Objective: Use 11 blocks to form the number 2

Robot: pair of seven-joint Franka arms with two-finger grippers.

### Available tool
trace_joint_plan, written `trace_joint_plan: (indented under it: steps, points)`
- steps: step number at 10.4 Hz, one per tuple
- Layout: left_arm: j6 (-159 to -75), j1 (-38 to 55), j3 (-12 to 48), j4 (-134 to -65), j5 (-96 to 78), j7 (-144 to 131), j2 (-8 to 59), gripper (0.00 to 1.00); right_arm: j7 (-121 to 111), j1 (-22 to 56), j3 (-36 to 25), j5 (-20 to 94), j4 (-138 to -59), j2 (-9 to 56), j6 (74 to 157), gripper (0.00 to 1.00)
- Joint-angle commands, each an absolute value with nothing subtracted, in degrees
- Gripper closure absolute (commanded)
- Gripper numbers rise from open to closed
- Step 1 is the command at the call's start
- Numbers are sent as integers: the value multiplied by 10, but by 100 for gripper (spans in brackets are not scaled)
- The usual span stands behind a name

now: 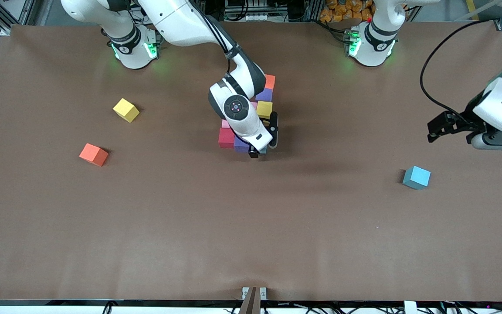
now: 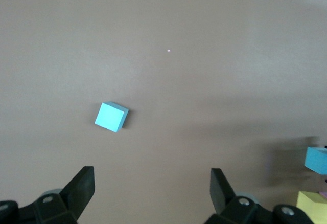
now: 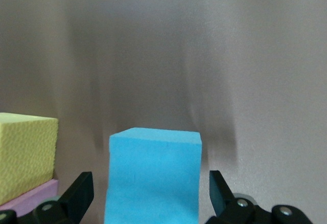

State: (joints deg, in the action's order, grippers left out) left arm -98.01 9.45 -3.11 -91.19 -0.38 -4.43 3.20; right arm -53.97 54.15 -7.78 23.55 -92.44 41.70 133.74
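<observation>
My right gripper [image 1: 260, 151] is low over a cluster of touching blocks in the middle of the table. It is open around a teal-blue block [image 3: 153, 178], with a gap on each side. The cluster shows an orange block [image 1: 269, 81], a purple block [image 1: 265, 94], a yellow block [image 1: 264, 109], a pink block [image 1: 225, 124], a red block [image 1: 225, 138] and another purple block [image 1: 241, 145]; my right arm hides the rest. My left gripper [image 1: 436, 129] hangs open and empty over bare table near another teal-blue block [image 1: 416, 177], which also shows in the left wrist view [image 2: 111, 117].
Two loose blocks lie toward the right arm's end: a yellow block [image 1: 126, 109] and, nearer the front camera, an orange-red block [image 1: 93, 154]. The brown table [image 1: 251, 226] is bare along its front half. A black cable [image 1: 429, 83] loops beside my left arm.
</observation>
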Motion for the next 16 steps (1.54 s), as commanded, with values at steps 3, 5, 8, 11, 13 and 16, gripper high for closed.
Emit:
trace_joint_plan:
  steps: [3, 5, 8, 11, 13, 16]
  points:
    - [-925, 83, -30, -883, -7, -52, 23, 0, -527, 527, -71, 229, -938, 339, 1248, 0]
    - [-918, 83, -31, -883, 1, -52, 19, 0, -520, 519, -81, 228, -939, 301, 1194, 0]
    - [-918, 84, -32, -888, 0, -52, 12, 0, -398, 518, -178, 218, -939, 244, 1115, 0]
    - [-904, 43, -4, -888, -9, -50, 12, 0, -360, 385, -172, 148, -930, 180, 1048, 0]
    - [-904, 14, 29, -888, -9, -52, 13, 0, -312, 279, -178, 134, -899, 150, 959, 0]
    - [-904, -27, 66, -884, -9, -52, 18, 0, -154, 168, -175, 74, -850, 114, 868, 0]
